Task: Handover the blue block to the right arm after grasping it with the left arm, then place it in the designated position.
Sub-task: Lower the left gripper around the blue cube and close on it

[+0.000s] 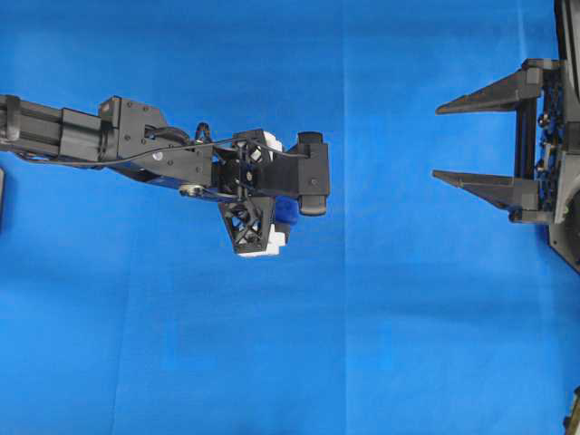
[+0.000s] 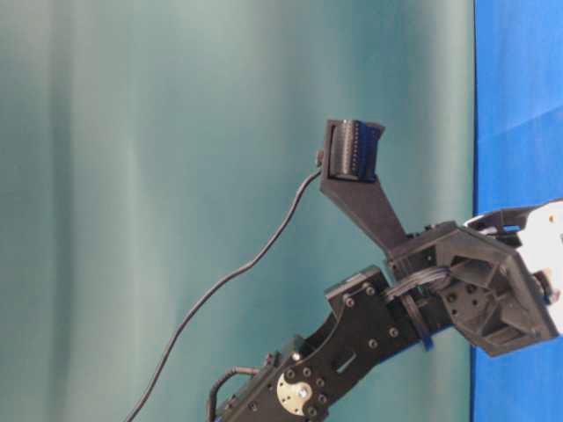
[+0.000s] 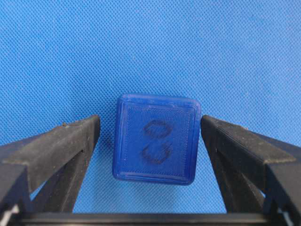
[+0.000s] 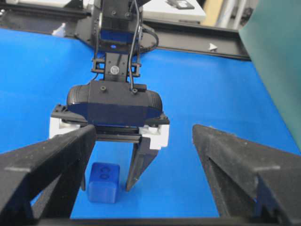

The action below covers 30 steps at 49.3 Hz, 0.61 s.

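- Block (image 3: 156, 138): dark blue cube with rounded edges, sitting flat on the blue cloth (image 3: 141, 47); two faint oval marks on its upward face. From overhead only a sliver of it shows under the left arm's parts.
- Left hand (image 3: 150, 136): released, jaws spread wide, one finger (image 3: 70, 141) on each side of the block with a small gap of cloth showing on both sides, so neither pad touches it. The fingers point down at the cloth.
- Left arm (image 1: 136, 140): reaches in from the left edge of the overhead view; white brackets (image 4: 59, 127) flank its hand, and its wrist camera (image 1: 311, 172) sits over the block.
- Right hand (image 1: 453, 140): released, jaws wide apart, holding nothing, well apart from the block at the right edge, fingers pointing toward the left hand.
- Between the two hands lies only bare cloth over the tabletop.
- Teal backdrop (image 2: 176, 176): stands along one side of the cloth; a black cable (image 2: 220, 281) hangs before it.
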Available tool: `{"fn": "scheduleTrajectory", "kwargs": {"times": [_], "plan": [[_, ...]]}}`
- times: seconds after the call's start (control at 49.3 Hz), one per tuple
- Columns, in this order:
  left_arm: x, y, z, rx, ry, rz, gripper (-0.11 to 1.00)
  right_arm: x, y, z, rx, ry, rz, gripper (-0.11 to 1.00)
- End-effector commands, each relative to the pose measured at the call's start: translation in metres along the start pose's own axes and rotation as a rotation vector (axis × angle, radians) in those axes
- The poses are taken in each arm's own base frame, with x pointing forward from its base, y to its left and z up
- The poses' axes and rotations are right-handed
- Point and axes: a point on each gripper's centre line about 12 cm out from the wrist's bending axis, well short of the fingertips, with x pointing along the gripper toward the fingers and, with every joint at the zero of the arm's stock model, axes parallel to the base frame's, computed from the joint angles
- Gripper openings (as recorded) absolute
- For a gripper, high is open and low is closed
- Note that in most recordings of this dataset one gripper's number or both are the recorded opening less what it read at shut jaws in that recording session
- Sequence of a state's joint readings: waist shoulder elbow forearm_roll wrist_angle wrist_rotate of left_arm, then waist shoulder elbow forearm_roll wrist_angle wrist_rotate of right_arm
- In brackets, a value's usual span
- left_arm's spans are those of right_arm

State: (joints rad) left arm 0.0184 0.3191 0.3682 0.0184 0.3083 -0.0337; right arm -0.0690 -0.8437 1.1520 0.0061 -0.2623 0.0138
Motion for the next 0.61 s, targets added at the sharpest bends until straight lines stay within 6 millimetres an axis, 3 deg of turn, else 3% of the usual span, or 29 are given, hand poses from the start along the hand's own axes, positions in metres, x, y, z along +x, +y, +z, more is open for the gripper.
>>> {"fn": "scheduleTrajectory", "kwargs": {"times": [0.0, 0.284, 0.365, 0.467, 0.589], "plan": [[-0.0074, -0.0008, 0.0085, 0.003, -0.035, -0.001, 0.92, 0.0033, -0.0002, 0.0074, -0.001, -0.018, -0.001, 0.96], [-0.0072, -0.0007, 0.0072, 0.007, -0.028, -0.001, 0.88, 0.0046, -0.0002, 0.0073, 0.000, -0.015, -0.001, 0.96], [-0.0075, -0.0014, 0.0084, 0.012, -0.031, -0.002, 0.75, 0.0043, -0.0002, 0.0062, -0.001, -0.014, -0.001, 0.96], [-0.0075, -0.0028, 0.0082, 0.017, -0.029, -0.003, 0.47, 0.0043, -0.0002, 0.0076, 0.000, -0.017, -0.002, 0.96], [-0.0075, -0.0028, 0.0078, 0.019, -0.026, -0.003, 0.46, 0.0046, -0.0002, 0.0075, 0.000, -0.017, -0.001, 0.96]]}}
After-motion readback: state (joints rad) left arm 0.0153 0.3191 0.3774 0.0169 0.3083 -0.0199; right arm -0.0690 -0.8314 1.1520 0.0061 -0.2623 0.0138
